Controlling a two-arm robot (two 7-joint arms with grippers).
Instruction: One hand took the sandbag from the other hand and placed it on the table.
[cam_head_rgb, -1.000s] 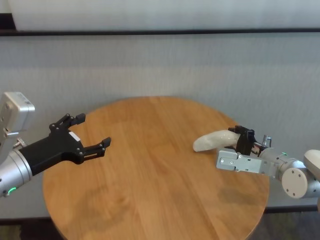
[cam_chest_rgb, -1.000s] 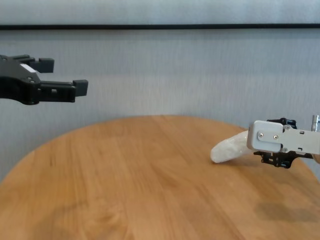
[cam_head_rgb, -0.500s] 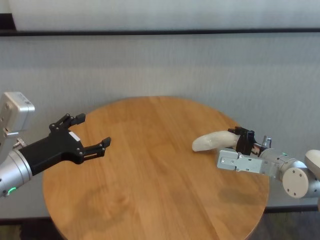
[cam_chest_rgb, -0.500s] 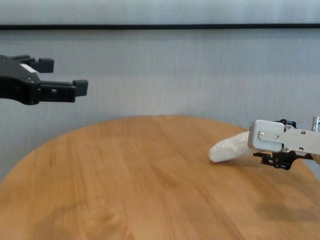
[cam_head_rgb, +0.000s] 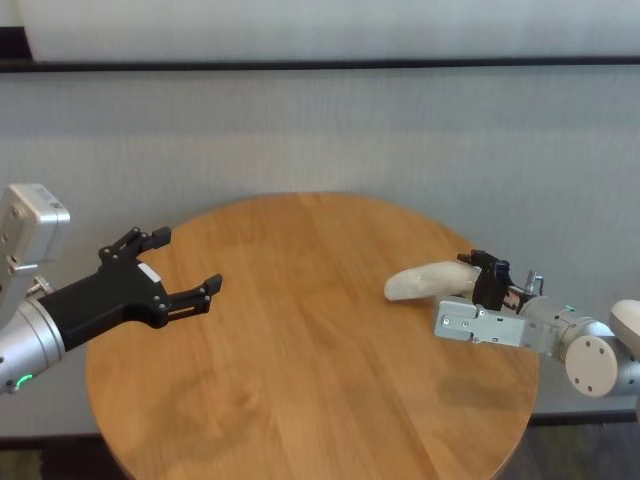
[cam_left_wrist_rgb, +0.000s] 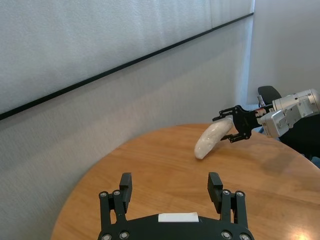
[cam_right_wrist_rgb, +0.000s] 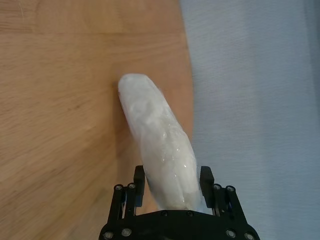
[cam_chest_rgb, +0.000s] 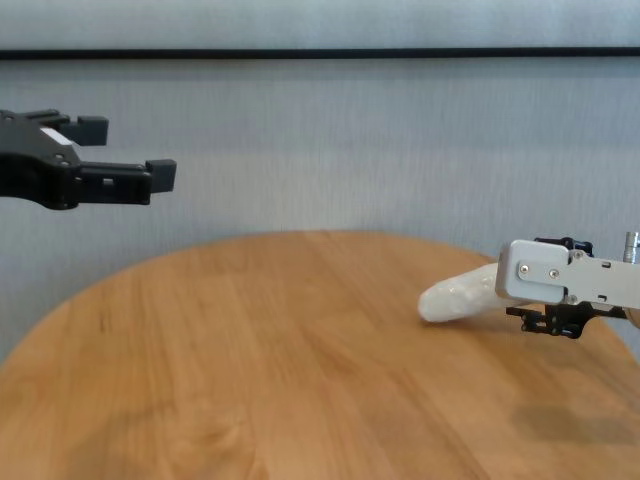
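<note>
The white sandbag (cam_head_rgb: 425, 280) lies slanted near the right rim of the round wooden table (cam_head_rgb: 300, 350). Its rounded far end touches the wood (cam_chest_rgb: 455, 297). My right gripper (cam_head_rgb: 478, 272), black linkage fingers on a boxy silver housing, is letting go of the bag's near end. In the right wrist view both thin fingers (cam_right_wrist_rgb: 140, 176) stand at the sides of the shiny sandbag (cam_right_wrist_rgb: 160, 145). My left gripper (cam_head_rgb: 185, 262), long and black with a white label, hovers open and empty above the table's left side. It shows in the left wrist view (cam_left_wrist_rgb: 170, 181) facing the sandbag (cam_left_wrist_rgb: 210, 140).
A grey wall with a dark rail runs behind the table. The table's rim (cam_right_wrist_rgb: 187, 75) passes close beside the bag. Bare wood (cam_chest_rgb: 250, 380) fills the middle and the near side.
The right gripper and the sandbag have shifted only slightly, the bag's far end settling on the wood. The left arm has stayed still.
</note>
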